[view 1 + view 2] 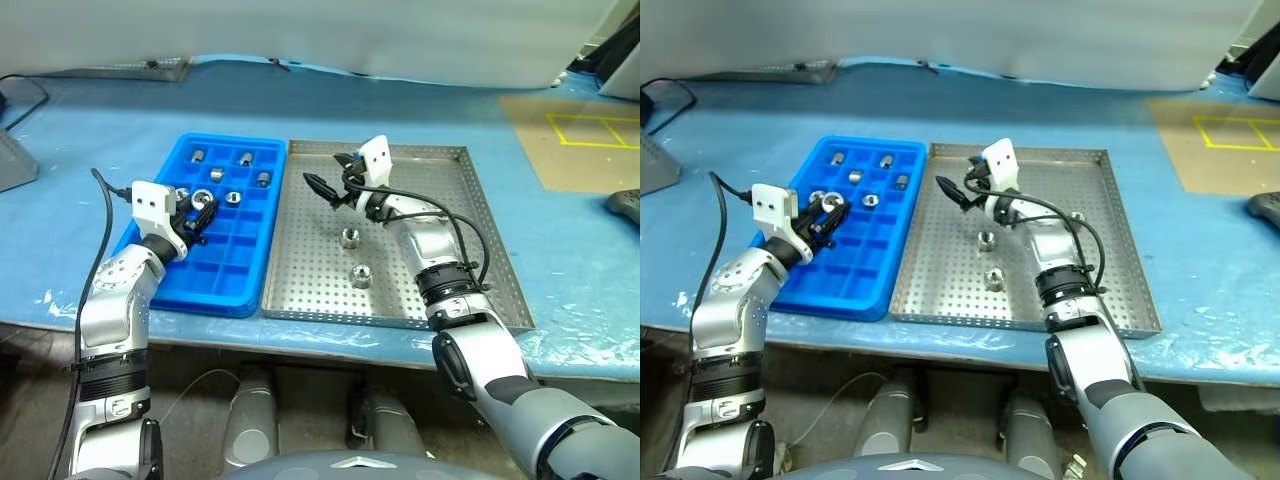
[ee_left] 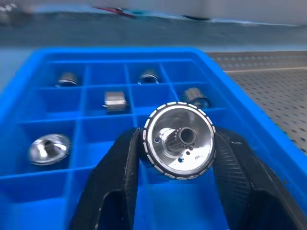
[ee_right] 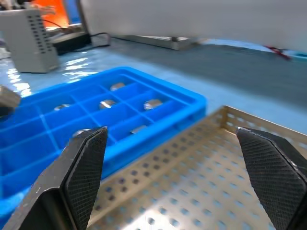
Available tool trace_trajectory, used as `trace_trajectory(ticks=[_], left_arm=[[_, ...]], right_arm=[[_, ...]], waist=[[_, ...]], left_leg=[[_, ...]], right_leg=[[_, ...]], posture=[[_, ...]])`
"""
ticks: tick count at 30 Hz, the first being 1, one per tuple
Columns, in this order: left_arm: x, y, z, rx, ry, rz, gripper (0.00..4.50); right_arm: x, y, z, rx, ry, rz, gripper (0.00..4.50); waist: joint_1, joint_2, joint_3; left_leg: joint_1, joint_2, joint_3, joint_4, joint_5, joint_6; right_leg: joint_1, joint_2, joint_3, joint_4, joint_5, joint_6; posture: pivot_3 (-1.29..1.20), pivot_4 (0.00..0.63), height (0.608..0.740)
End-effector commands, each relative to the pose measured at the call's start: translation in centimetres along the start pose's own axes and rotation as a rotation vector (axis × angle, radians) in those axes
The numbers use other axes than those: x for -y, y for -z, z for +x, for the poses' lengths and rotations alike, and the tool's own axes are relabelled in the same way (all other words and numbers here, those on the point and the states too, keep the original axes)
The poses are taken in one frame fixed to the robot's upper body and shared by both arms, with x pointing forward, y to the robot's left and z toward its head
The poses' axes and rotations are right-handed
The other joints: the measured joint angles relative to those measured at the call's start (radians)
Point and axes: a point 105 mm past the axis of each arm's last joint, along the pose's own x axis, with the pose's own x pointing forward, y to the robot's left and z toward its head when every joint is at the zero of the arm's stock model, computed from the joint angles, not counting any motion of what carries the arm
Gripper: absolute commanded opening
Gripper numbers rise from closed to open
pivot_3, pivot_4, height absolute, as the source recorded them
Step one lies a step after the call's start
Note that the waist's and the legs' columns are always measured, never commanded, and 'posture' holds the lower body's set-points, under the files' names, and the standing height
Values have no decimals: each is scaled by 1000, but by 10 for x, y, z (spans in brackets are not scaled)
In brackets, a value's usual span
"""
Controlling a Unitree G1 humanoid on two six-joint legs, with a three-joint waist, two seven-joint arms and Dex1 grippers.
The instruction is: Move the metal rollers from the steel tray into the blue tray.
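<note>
Glossy blue plastic tray (image 1: pixel 205 262); perforated matt steel tray (image 1: pixel 440 270); shiny metal rollers (image 1: pixel 351 237).

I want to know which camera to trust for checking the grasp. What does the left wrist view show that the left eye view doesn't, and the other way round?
Left wrist view: the left gripper is shut on a metal roller, the black fingers pressing its ribbed rim from both sides, its centre hole facing the camera.

Left eye view: the steel tray with two rollers left on its perforated floor, and the right gripper open above that tray.

Both: the blue tray with rollers already lying in several compartments.
</note>
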Motion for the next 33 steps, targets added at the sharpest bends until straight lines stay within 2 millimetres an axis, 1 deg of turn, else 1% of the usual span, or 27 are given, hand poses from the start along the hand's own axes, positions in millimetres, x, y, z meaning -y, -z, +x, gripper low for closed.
trace_trajectory(ticks=[1,3,7,9,10,11,12,13,14,15,16,17,19,20,21,23,25,26,27,30,33], left_arm=[[-7,-11,1,26,-66,34,1829],[-11,-6,3,1,-98,59,1829],[-12,13,8,-73,-119,60,1829],[-11,17,11,-86,-118,46,2555],[-10,18,12,-90,-111,31,2812],[-9,17,14,-95,-104,33,3187],[-10,15,17,-99,-98,37,3466],[-12,12,21,-106,-90,61,3862],[-13,8,25,-108,-78,98,4150],[-11,-1,34,-86,-27,124,4464],[-6,-10,43,-60,32,141,4464],[6,-22,55,-24,131,130,4464],[31,-38,71,26,313,96,4464],[41,-43,78,37,385,89,4464],[59,-44,84,17,499,114,4464],[93,-34,89,-58,719,199,4464],[117,-22,89,-135,883,237,4464],[127,-17,91,-164,936,240,4464],[134,-13,92,-194,968,240,4464],[153,4,92,-270,1043,265,4464],[162,20,95,-316,1020,322,4464]], right_arm=[[-2,-13,3,47,-19,-35,4500],[-2,-10,2,42,-20,-37,4500],[1,-8,-1,37,2,-48,4500],[1,-8,-3,41,9,-47,4500],[2,-8,-4,41,12,-48,4500],[3,-7,-5,37,20,-51,4500],[5,-6,-7,34,29,-57,4500],[7,-6,-9,31,39,-64,4500],[9,-6,-12,31,48,-71,4500],[14,-8,-16,33,68,-81,4500],[18,-10,-20,35,89,-91,4500],[26,-14,-27,41,125,-101,4500],[40,-20,-42,55,195,-110,4500],[45,-23,-49,62,226,-110,4500],[52,-26,-60,70,268,-116,4500],[60,-32,-83,73,346,-137,4500],[65,-35,-105,70,414,-150,4500],[65,-36,-115,67,443,-154,4500],[65,-36,-122,62,465,-157,4500],[63,-36,-140,41,522,-171,4500],[62,-37,-153,33,569,-169,4500]], waist=[[7,0,0],[9,0,0],[9,0,0],[8,0,0],[7,0,0],[6,0,0],[6,0,0],[5,0,0],[2,0,0],[0,0,0],[0,0,0],[-3,0,0],[-3,0,0],[-7,0,0],[-10,0,0],[-31,-1,0],[-55,-1,-1],[-68,-1,-1],[-77,-1,-1],[-128,-1,-1],[-169,-1,-1]], left_leg=[[0,0,-1,0,0,0],[0,-2,-1,0,0,0],[0,-2,-2,-1,1,-1],[0,-2,-2,-1,1,-1],[-1,-2,-2,-1,1,-2],[-2,-2,-2,-1,1,-2],[-3,-2,-2,-1,1,-2],[-4,-2,-2,-1,1,-2],[-4,-2,-2,-1,1,-2],[-4,-2,-2,-1,1,-2],[-5,-3,-2,-1,1,-2],[-5,-3,-2,-1,2,-2],[-4,-4,-1,-1,2,-3],[-4,-5,-1,-1,2,-3],[-4,-6,0,0,2,-3],[-1,-8,2,0,2,-3],[0,-12,3,0,1,-1],[1,-13,4,0,1,0],[1,-14,5,0,0,1],[0,-14,6,0,-2,5],[0,-14,8,0,-4,8]], right_leg=[[0,0,0,0,0,0],[0,-1,0,0,0,1],[0,-1,0,0,0,1],[-1,-1,0,0,0,1],[-2,-1,0,-1,0,1],[-3,-1,0,-1,0,1],[-4,-1,0,-1,0,1],[-4,-1,0,0,0,1],[-4,-1,0,0,0,1],[-5,-1,0,0,0,1],[-5,-1,0,0,0,1],[-5,-1,0,0,0,1],[-4,-1,0,0,0,2],[-3,-2,1,0,1,3],[-3,-4,1,0,1,3],[1,-6,3,-2,1,4],[1,-6,8,-2,-1,6],[1,-6,11,-2,-1,7],[1,-6,12,-2,-2,9],[0,-6,14,-3,-3,12],[-2,-4,14,-3,-4,11]], posture=[[232,150,740],[222,150,740],[189,150,740],[174,150,740],[161,150,740],[151,150,740],[140,150,740],[111,150,740],[83,150,740],[62,150,740],[17,150,740],[-11,150,740],[-95,150,740],[-140,150,740],[-194,150,740],[-271,150,740],[-317,150,740],[-369,150,740],[-405,150,740],[-441,150,740],[-485,150,740]])
